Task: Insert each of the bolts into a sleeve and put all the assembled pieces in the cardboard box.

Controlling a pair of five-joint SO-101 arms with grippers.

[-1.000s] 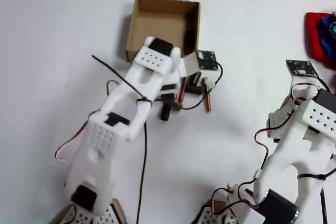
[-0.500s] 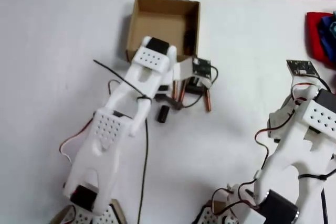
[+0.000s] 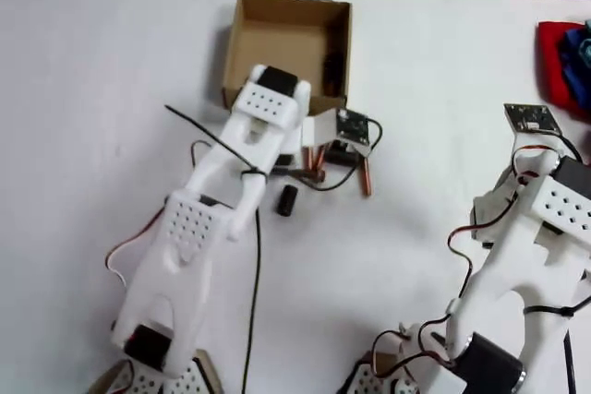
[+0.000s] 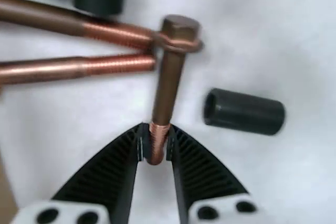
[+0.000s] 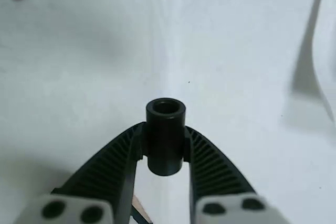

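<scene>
Left gripper (image 4: 156,136) pinching a copper bolt (image 4: 169,85) just beside the cardboard box (image 3: 294,3), right gripper (image 5: 164,130) clamping a black sleeve (image 5: 166,113) well apart from it.

Left arm (image 3: 199,219) stretched forward, left claw (image 4: 154,141) pinching a bolt (image 4: 169,85) by its end, right arm (image 3: 526,246) folded back, right claw (image 5: 164,136) clamping a sleeve (image 5: 166,119).

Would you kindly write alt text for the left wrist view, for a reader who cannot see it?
The left gripper, black and ribbed, is shut on the threaded end of a copper-coloured hex-head bolt over a white table. Two more copper-coloured bolts lie side by side near its head, and a short black cylindrical sleeve lies apart.
</scene>
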